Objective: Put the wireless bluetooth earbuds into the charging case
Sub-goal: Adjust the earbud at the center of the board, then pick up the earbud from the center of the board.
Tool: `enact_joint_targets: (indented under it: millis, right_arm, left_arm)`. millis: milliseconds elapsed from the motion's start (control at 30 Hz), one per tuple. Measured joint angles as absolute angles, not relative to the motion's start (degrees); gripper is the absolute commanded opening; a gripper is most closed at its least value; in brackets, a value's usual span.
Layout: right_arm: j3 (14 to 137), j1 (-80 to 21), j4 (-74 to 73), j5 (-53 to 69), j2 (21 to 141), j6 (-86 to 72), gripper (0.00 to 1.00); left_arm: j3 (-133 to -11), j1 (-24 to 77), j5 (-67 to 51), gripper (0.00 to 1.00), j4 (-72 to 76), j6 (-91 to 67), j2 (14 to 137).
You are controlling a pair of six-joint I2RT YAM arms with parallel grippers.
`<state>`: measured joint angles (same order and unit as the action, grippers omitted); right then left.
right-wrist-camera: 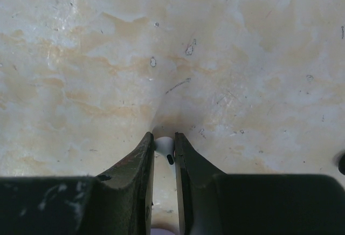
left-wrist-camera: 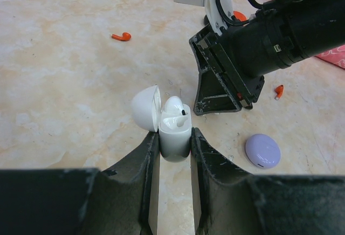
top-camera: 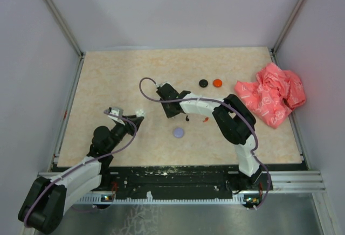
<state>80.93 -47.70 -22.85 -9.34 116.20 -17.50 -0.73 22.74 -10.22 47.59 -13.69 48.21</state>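
Note:
My left gripper [left-wrist-camera: 175, 136] is shut on the body of a white charging case [left-wrist-camera: 176, 143], held upright well above the table. Its lid [left-wrist-camera: 145, 108] is open to the left, and one white earbud [left-wrist-camera: 176, 110] sits in it. My right gripper [right-wrist-camera: 164, 139] is shut on a second white earbud [right-wrist-camera: 165, 146], close over the table. In the top view the left gripper [top-camera: 138, 118] and right gripper [top-camera: 170, 111] are a short way apart. Red earbuds [left-wrist-camera: 121, 36] [left-wrist-camera: 278, 90] lie loose on the table.
A closed lilac case [top-camera: 178, 132] lies near the table's middle, also in the left wrist view [left-wrist-camera: 262, 150]. A black disc [top-camera: 203, 83] and an orange disc [top-camera: 217, 82] lie further back. A crumpled pink-red bag [top-camera: 272, 92] fills the right side. The right arm [left-wrist-camera: 275, 41] looms just beyond the white case.

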Motion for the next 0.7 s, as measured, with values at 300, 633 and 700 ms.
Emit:
enact_joint_targets:
  millis: [300, 633, 700]
  right_arm:
    - [81.6, -48.0, -27.4, -9.5, 115.9, -16.3, 0.3]
    - [84.7, -48.3, -34.0, -9.8, 116.3, -15.6, 0.3]
    - [85.7, -48.3, -34.2, -9.9, 117.0, -15.5, 0.3]
  left_arm:
    - [-0.7, 22.7, -10.8, 0.0, 47.6, -13.6, 48.2]
    - [-0.8, 22.7, -10.8, 0.0, 47.6, -13.6, 48.7]
    - [-0.8, 22.7, -10.8, 0.0, 47.6, -13.6, 49.0]
